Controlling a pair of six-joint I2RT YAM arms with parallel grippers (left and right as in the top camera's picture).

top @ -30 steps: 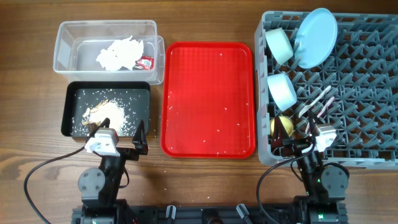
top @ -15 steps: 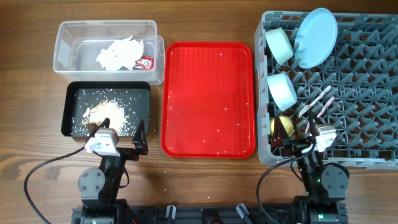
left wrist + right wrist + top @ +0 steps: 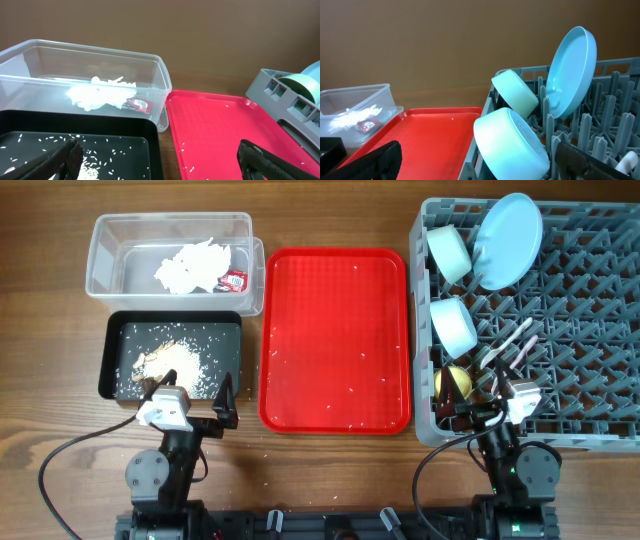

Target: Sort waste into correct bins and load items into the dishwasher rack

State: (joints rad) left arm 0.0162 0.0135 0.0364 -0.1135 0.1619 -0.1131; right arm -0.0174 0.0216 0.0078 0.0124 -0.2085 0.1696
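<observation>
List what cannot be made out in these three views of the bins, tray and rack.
Sauce packet: overhead, print too small to read; left wrist, blurred behind the clear tub wall.
Yellow cup: overhead, partly overlapped by the right arm; absent from the right wrist view.
White utensils: overhead, too small to tell forks from spoons.
Food scraps: left wrist, cut off by the bottom edge.

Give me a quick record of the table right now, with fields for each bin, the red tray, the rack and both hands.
clear tub: crumpled napkins and sauce packet inside
black tray: crumbly food scraps
red tray: between bins and rack, no dishes on it
dishwasher rack: plate, two bowls, yellow cup, white utensils
left hand: open, empty, over black tray's near edge
right hand: open, empty, at rack's near left corner
</observation>
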